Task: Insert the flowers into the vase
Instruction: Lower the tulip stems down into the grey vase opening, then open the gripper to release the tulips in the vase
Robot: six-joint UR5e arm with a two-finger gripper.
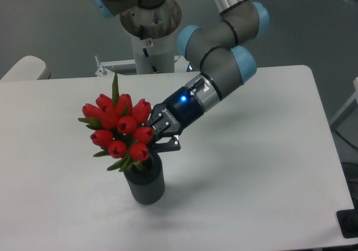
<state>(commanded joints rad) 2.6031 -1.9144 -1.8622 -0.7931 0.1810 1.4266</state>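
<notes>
The flowers (119, 128), a bunch of red tulip buds with green leaves, lean to the upper left with their stems going down into the mouth of the vase (145, 181). The vase is a small dark grey ribbed cylinder standing upright on the white table (246, 167). My gripper (156, 140) reaches in from the right, just above the vase's mouth, shut on the flowers' stems. The buds hide most of the stems and the inner fingertip.
The robot's base column (150, 33) stands at the table's far edge. A pale rounded object (23, 69) sits off the table's far left corner. A dark item (349, 224) lies at the right edge.
</notes>
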